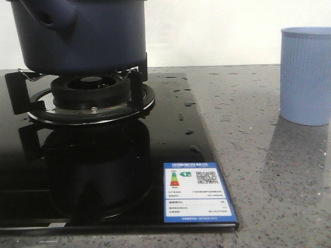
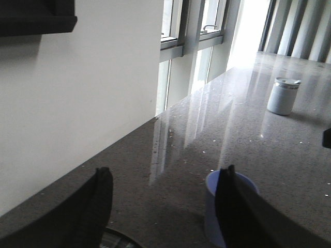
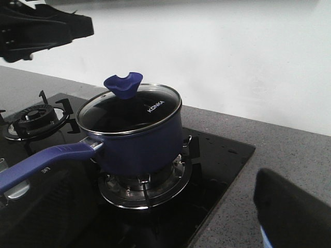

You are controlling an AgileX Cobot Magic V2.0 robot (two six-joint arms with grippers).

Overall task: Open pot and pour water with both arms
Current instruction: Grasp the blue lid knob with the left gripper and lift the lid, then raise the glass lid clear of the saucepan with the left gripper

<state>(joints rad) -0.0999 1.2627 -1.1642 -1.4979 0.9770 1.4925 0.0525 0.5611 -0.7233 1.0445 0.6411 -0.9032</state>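
Observation:
The dark navy pot [image 3: 139, 147] stands on the near burner [image 3: 147, 183] of a black glass hob. A steel-rimmed glass lid with a blue knob [image 3: 123, 85] covers it, and its long blue handle [image 3: 46, 160] sticks out sideways. In the front view only the lower body of the pot [image 1: 77, 36] shows, on the burner grate [image 1: 93, 98]. My left gripper [image 2: 165, 170] hangs open over the hob with nothing between its fingers. Of my right gripper both dark fingers show, blurred and open.
A light blue ribbed cup [image 1: 306, 75] stands on the counter right of the hob and is partly hidden behind a left finger [image 2: 212, 204]. A white canister [image 2: 283, 95] stands farther off. A second burner [image 3: 33, 116] lies beyond the pot. A black arm part [image 3: 41, 28] hangs above it. Water drops [image 1: 185, 103] dot the hob glass.

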